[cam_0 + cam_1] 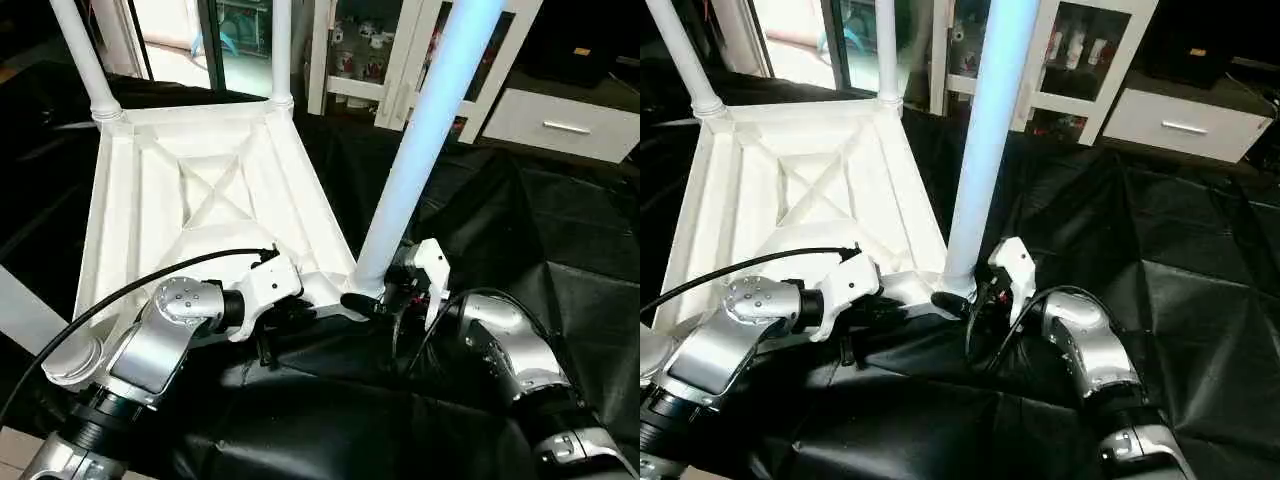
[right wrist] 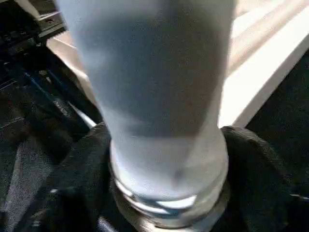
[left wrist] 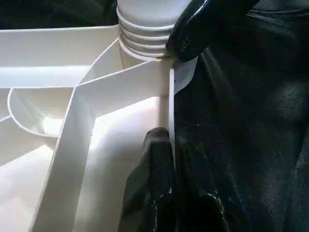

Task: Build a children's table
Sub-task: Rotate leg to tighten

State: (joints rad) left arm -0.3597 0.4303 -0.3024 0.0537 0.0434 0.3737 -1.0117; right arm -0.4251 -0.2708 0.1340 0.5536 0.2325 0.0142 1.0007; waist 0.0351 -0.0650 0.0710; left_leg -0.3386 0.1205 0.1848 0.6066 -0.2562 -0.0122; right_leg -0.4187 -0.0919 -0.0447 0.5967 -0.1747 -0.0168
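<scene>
table top: white plastic square top [image 1: 215, 190], lying upside down on the black-sheeted worktop [image 1: 560, 250], left-centre of the head views; raised rim, rounded corner sockets
underside: X-shaped ribs cross in the centre panel, more ribs run diagonally out to the corners
legs: 4 counted, all white tapered tubes standing upright in corner sockets
leg 1: far-left leg [image 1: 85, 60], upper left of frame, ringed collar seated in its socket
leg 2: far-right leg [image 1: 281, 50], top centre, also seated
leg 3: near-right leg [image 1: 425, 140], centre of frame, looks pale blue in this light; ridged base at the near right socket [image 3: 145, 41]
leg 4: near-left leg at lower left of frame
left gripper: left gripper [image 1: 268, 335] at the near rim of the top, lower centre; fingers [image 3: 154, 164] clenched, one dark pad lies against the thin rim wall; can't tell if the rim is actually pinched
right gripper: right gripper [image 1: 378, 303] at the base of the near-right leg; fingers [image 2: 256, 169] spread either side of the tube, just above the ridged collar; contact not clear, so grasp can't be confirmed
background: white cabinets with glass doors [image 1: 390, 50] along the top of frame, one white drawer unit [image 1: 560, 125] at upper right
arms: 2 silver forearms rise from the bottom edge, black cable looping over the left one
</scene>
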